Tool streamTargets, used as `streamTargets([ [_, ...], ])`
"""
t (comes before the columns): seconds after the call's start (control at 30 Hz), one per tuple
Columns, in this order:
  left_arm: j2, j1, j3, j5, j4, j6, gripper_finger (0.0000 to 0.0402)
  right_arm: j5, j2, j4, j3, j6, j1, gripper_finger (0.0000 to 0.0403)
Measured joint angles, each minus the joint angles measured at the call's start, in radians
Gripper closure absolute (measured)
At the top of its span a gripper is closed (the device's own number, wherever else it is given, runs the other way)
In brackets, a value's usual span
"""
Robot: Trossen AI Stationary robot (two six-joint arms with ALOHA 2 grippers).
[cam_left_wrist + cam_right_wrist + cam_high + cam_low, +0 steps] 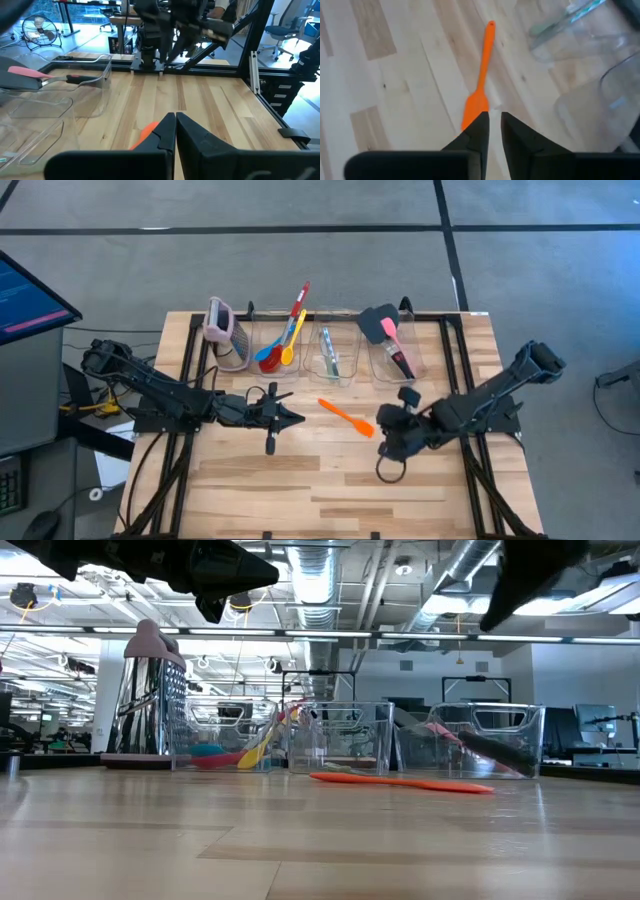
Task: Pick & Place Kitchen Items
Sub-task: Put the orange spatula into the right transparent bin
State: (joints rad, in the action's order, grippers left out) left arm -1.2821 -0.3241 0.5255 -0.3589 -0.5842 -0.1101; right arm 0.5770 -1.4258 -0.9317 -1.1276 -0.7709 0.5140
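Nearest the low camera is bare pale wood, the worktop [320, 850], and the first thing on it is the orange spatula [400, 781], lying flat and alone in front of the row of bins. It is the only utensil not yet put away. From above, the right gripper [385, 432] hangs just beside its blade end, its fingers [477, 131] close together with only a narrow slit between them and nothing held. The left gripper [290, 417] waits near the middle of the worktop, pointing toward the spatula's handle, its fingers [167, 131] pressed together and empty.

Behind the spatula stand three clear bins. The left bin [268, 340] holds red, blue and yellow spoons [275, 355] and a red-handled tool [299, 298]; the middle bin [335, 352] holds a clear-teal utensil [328, 350]; the right bin [400, 350] holds black and pink spatulas [385, 330]. A pink-topped grater [222, 330] stands beside the left bin.

So the sorting looks nearly finished, with one spatula left to lift and drop into a bin.

Beyond is an open room with ceiling ducts, strip lights, desks and chairs.
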Motion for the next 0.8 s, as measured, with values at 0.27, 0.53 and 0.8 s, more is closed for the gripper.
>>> streamTargets([
  [0.27, -0.004, 0.0, 0.001, 0.0, -0.001, -0.015, 0.04, 0.0, -0.002, 0.213, 0.174, -0.07, 0.026, 0.0371],
  [0.53, -0.13, -0.006, 0.001, 0.0, -0.026, -0.074, 0.04, 0.06, -0.002, 0.389, 0.277, -0.075, 0.026, 0.0398],
  [0.8, -0.279, -0.002, 0.001, -0.036, -0.128, -0.075, 0.04, 0.021, -0.045, 0.638, 0.303, 0.036, -0.05, 0.0402],
])
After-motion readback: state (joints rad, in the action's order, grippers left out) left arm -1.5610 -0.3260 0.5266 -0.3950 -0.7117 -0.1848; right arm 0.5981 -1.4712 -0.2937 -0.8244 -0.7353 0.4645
